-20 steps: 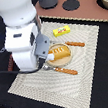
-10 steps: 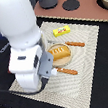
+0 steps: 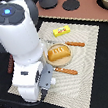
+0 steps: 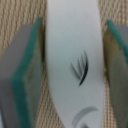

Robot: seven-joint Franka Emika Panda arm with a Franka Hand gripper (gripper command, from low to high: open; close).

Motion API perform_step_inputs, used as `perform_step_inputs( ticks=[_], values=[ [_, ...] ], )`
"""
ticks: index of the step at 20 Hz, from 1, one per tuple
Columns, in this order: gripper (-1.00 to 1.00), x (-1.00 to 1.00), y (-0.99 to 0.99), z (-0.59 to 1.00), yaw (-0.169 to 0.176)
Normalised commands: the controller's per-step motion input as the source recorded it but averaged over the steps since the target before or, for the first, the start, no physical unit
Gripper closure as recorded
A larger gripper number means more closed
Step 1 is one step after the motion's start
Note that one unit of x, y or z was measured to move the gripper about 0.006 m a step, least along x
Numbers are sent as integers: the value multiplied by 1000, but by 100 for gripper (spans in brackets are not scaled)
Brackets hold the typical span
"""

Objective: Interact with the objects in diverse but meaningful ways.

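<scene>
White fish (image 4: 75, 60) between gripper (image 4: 74, 65) pads

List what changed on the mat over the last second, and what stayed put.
The arm swung toward the near edge of the placemat, and the gripper now straddles the white fish, jaws on either side. The fish is gripped between the pads. The bread loaf, butter block and both orange-handled utensils lie as before.
</scene>
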Motion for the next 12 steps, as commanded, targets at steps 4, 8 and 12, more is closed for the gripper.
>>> perform_step_inputs(
  ticks=[4,8,12],
  values=[
    [-100,358,17,978,-47],
    [-100,226,76,1000,-87],
    [-100,-4,384,944,-46]
  ],
)
